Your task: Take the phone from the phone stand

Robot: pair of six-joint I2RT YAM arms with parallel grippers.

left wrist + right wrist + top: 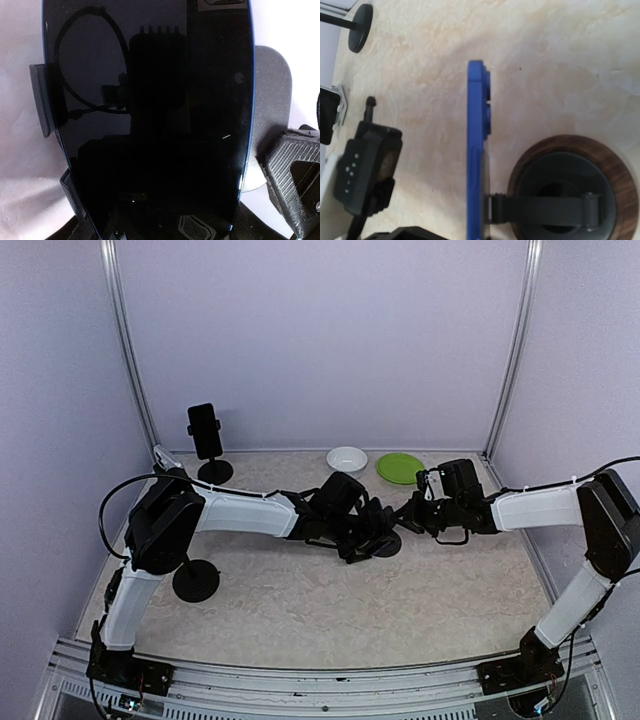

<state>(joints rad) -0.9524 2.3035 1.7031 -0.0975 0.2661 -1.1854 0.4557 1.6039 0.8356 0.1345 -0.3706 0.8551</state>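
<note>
The phone point(150, 125) stands in the phone stand at the table's middle, its black screen filling the left wrist view. A grey clamp jaw point(40, 100) of the stand grips its left edge. In the right wrist view the phone point(476, 150) is edge-on, blue-cased, held by the clamp arm point(540, 210) over the round wood-rimmed base point(575, 150). My left gripper point(372, 532) has closed on the phone, its fingers at the two side edges. My right gripper point(408, 517) is shut at the stand's far side, beside the base point(388, 546). What it touches does not show.
A second phone point(205, 430) sits on its own stand at the back left. A bare black stand point(195, 580) is near my left arm. A white bowl point(347, 458) and a green plate point(400, 467) lie by the back wall.
</note>
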